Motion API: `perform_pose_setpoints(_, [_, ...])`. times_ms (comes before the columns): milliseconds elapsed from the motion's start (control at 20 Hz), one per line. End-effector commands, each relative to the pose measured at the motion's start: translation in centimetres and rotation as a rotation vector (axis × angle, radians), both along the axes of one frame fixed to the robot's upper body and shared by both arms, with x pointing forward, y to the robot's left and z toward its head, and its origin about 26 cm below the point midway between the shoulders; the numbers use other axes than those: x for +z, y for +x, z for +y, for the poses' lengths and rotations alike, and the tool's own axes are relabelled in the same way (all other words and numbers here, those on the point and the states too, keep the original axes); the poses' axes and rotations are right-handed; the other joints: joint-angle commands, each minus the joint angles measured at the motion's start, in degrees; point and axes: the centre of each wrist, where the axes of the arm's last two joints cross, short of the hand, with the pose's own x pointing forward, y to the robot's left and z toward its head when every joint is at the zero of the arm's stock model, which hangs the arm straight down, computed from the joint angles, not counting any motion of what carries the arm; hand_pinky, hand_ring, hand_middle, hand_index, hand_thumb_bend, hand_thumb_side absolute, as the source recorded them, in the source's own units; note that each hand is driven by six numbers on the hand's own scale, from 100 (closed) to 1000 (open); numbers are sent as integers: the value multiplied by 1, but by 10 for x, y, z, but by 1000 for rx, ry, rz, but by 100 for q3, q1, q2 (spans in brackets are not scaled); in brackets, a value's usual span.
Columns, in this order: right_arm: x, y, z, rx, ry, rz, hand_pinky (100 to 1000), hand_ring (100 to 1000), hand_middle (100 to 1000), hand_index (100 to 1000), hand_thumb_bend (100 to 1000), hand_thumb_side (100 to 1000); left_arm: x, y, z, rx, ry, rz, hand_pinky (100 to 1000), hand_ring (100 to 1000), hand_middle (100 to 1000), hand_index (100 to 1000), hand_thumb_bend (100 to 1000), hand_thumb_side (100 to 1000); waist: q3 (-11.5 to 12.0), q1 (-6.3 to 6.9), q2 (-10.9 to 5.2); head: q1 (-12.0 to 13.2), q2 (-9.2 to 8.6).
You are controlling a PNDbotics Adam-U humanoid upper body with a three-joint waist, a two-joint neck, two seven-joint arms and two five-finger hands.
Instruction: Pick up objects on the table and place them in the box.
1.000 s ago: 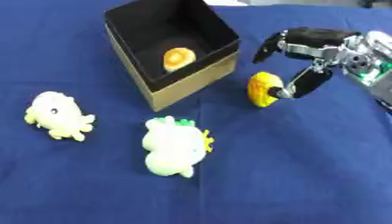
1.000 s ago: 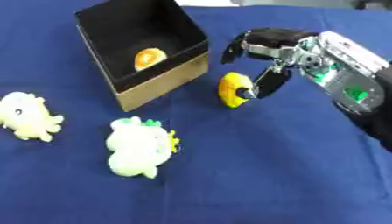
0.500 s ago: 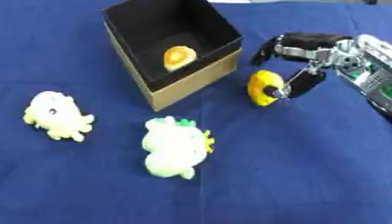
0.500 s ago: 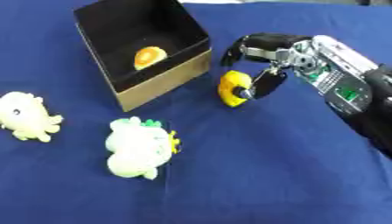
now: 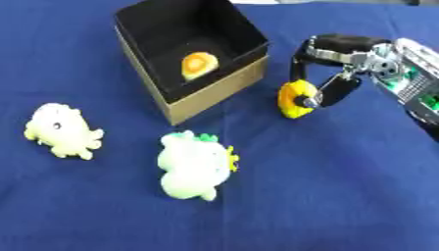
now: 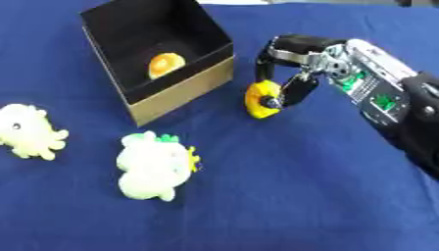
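Observation:
A black-lined cardboard box [image 5: 167, 95] stands open at the upper left, with a small orange-yellow toy [image 5: 198, 64] lying inside it. Just right of the box, my right hand [image 5: 336, 66] pinches a yellow round toy [image 5: 292, 99] between thumb and curled fingers, at the blue cloth. A pale yellow octopus plush [image 5: 59, 131] lies at the left. A pale green plush with yellow trim [image 5: 195, 164] lies in front of the box. My left hand shows in neither view.
A blue cloth [image 5: 326, 196] covers the whole table. The right and front parts of it hold nothing but my right forearm [image 6: 403, 112], which comes in from the right edge.
My right hand has closed in around the yellow round toy, with thumb and fingers now pinching it. The plush toys and the box have not moved.

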Motion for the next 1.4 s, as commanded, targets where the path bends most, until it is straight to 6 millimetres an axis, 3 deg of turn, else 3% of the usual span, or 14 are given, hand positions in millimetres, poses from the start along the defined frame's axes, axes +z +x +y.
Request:
perform_pose_setpoints(50, [14, -3, -2, 1, 15, -40, 786, 696, 437, 487, 368, 100, 8, -2, 2, 0, 15, -24, 755, 612, 623, 811, 302, 523, -19, 30, -169, 18, -32])
perform_pose_setpoints(300, [32, -16, 3, 42, 49, -83, 784, 689, 430, 479, 358, 100, 9, -2, 3, 4, 17, -25, 755, 612, 623, 811, 303, 521, -95, 17, -243, 57, 5])
perform_pose_setpoints(900, [104, -67, 27, 177, 161, -276, 785, 686, 430, 482, 334, 100, 10, -3, 5, 15, 26, -25, 755, 612, 623, 811, 311, 519, -228, -67, -345, 158, 66])
perform_pose_setpoints(1150, [125, -61, 36, 191, 189, -321, 786, 687, 436, 489, 330, 100, 12, -2, 5, 12, 34, -30, 755, 612, 623, 811, 313, 519, -184, -119, -370, 121, 58])
perform_pose_setpoints(1400, [137, -38, 44, 184, 246, -344, 784, 689, 446, 502, 302, 100, 16, -1, 4, 2, 41, -41, 754, 612, 623, 811, 316, 518, -48, -188, -339, 41, 4])
